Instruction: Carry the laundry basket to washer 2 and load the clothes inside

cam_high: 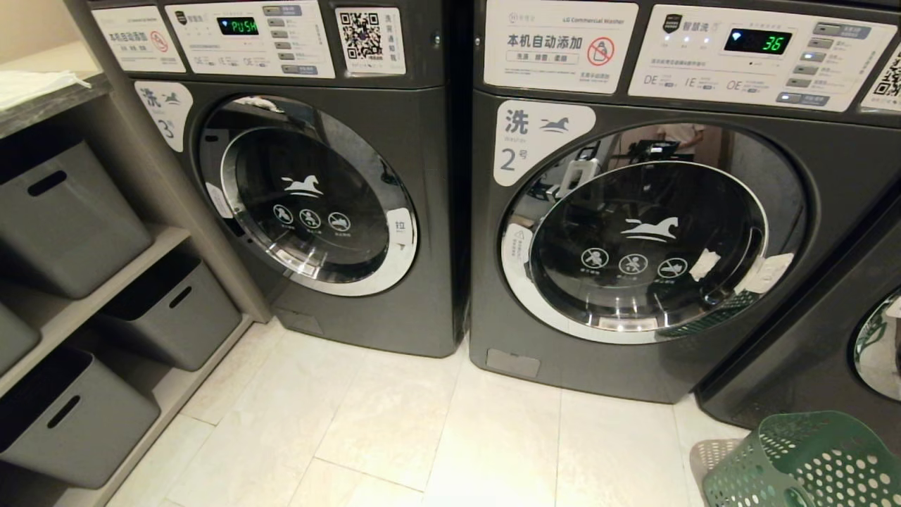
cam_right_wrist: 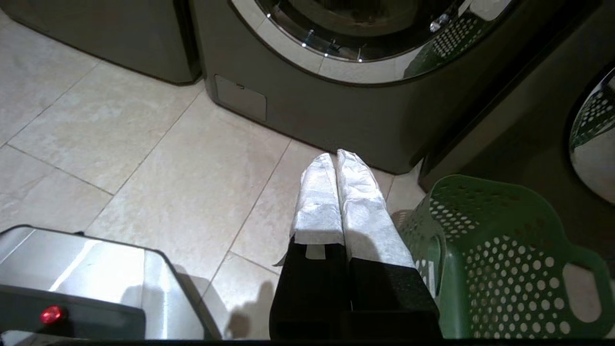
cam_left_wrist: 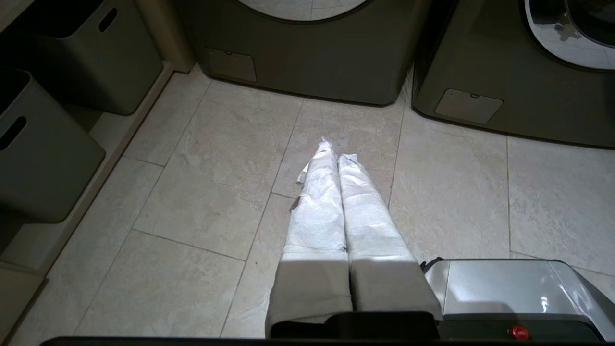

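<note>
While both arms hang low near the floor, two dark grey front-load washers fill the far side of the scene, doors shut. Washer 2 (cam_high: 654, 232) stands at centre-right w/ a round glass door, chrome rim, white label showing a horse & numeral 2, display lit green. Washer 3 (cam_high: 310, 197) sits just left of it, a narrow gap between them, display reading PUSH. A third machine (cam_high: 830, 331) shows only in part at far right. Shelf unit (cam_high: 105, 282) on the left holds plain grey storage bins (cam_high: 63, 211) on several levels; a white cloth (cam_high: 32, 84) lies on its top. Pale tiled floor (cam_high: 394, 422) spreads in front of the washers.

Laundry basket (cam_high: 809, 465), dark green w/ round holes, stands on the floor at near right, in front of the gap btwn washer 2 & the third machine, not touching either door. Its inside is only partly visible, so can't tell if the clothes are in it.

Right gripper (cam_right_wrist: 336, 197), fingers wrapped in white, is pressed shut & empty, pointing at washer 2's base, just left of the basket rim. Left gripper (cam_left_wrist: 336, 192), also white-wrapped, is shut & empty, over bare tiles in front of washer 3. Part of the robot's silver base (cam_left_wrist: 504, 288) shows near both.
</note>
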You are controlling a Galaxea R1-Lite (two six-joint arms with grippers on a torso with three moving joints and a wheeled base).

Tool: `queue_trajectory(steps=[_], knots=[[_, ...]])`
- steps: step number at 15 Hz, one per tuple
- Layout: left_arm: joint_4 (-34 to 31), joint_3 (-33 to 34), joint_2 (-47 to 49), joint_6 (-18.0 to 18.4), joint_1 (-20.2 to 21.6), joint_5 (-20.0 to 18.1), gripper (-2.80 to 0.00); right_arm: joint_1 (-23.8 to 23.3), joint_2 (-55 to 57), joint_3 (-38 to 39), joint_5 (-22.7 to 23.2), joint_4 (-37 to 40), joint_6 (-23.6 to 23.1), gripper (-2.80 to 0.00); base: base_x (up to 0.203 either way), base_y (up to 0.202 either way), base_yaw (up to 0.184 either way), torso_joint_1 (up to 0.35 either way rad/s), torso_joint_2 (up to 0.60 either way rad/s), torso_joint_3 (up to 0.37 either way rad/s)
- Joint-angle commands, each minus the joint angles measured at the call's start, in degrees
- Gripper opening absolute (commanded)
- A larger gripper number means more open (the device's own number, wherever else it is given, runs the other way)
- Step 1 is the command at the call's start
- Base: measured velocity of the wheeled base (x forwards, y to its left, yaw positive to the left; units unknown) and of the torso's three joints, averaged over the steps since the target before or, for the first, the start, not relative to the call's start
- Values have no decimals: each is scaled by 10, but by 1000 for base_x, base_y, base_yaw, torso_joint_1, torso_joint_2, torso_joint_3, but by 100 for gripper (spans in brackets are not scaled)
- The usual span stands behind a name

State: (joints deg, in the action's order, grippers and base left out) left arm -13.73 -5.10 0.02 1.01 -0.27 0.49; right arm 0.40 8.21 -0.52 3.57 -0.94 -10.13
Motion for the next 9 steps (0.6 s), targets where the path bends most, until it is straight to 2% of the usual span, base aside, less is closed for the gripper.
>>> queue_trajectory(steps=[1,3,6,9], knots=[[-1,0,-1,0,0,0,-280,-1,-73,2,-1,6,-10,-280,0,0,0,0,0,0],[-1,0,-1,0,0,0,-280,-1,-82,5,-3,2,-22,-280,0,0,0,0,0,0],[-1,0,-1,0,0,0,-280,-1,-82,5,-7,2,2,-280,0,0,0,0,0,0],[-1,0,-1,0,-1,0,-280,-1,-82,5,-9,3,5,-280,0,0,0,0,0,0]])
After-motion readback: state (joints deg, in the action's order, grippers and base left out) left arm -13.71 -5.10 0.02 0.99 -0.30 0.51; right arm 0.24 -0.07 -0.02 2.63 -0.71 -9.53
